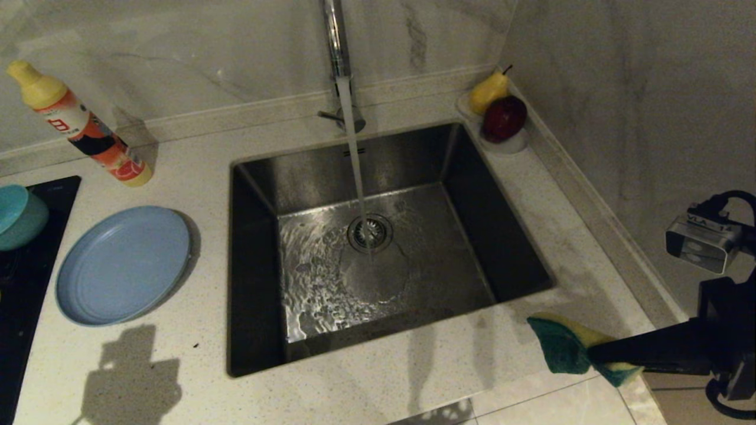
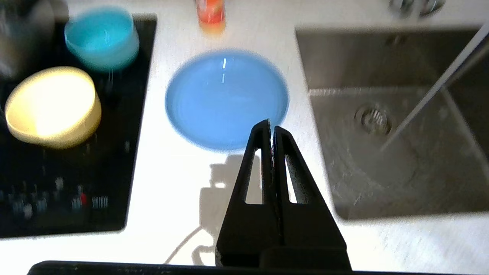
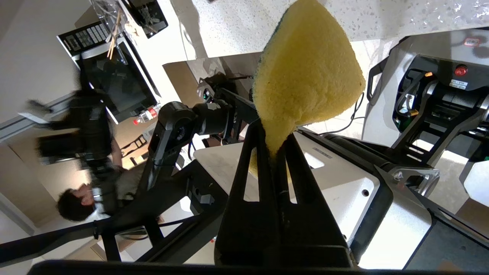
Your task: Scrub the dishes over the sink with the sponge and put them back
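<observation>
Three dishes sit to our left of the sink (image 1: 390, 248), which is the largest thing before us: a rectangular steel basin set into the pale speckled counter (image 1: 195, 159), with water running from the tall chrome tap (image 1: 336, 41) down onto the round strainer drain (image 1: 370, 232) and spreading over the basin floor. Next in size is the black cooktop (image 1: 23, 295) at the far left edge of the counter. Between it and the sink lies the slate-blue plate (image 1: 123, 264), flat on the counter, just beside the sink's left rim. The teal bowl (image 2: 102, 38) and the pale-yellow bowl (image 2: 51, 106) stand on the cooktop, close together but apart. A dish-soap bottle (image 1: 82, 127) with a yellow cap leans near the back wall behind the plate. At the sink's far right corner a small white fruit dish (image 1: 509, 143) holds a yellow pear (image 1: 488, 91) and a dark red fruit (image 1: 505, 117). Our right gripper (image 3: 276, 151) hangs over the counter at the sink's near right corner, its fingers clamped on one end of the sponge (image 1: 564, 345), teal face toward the sink. Our left gripper (image 2: 272, 128) hovers above the counter near the plate's edge, fingers pressed together and holding nothing. A person (image 3: 89, 191) shows in the right wrist view.
</observation>
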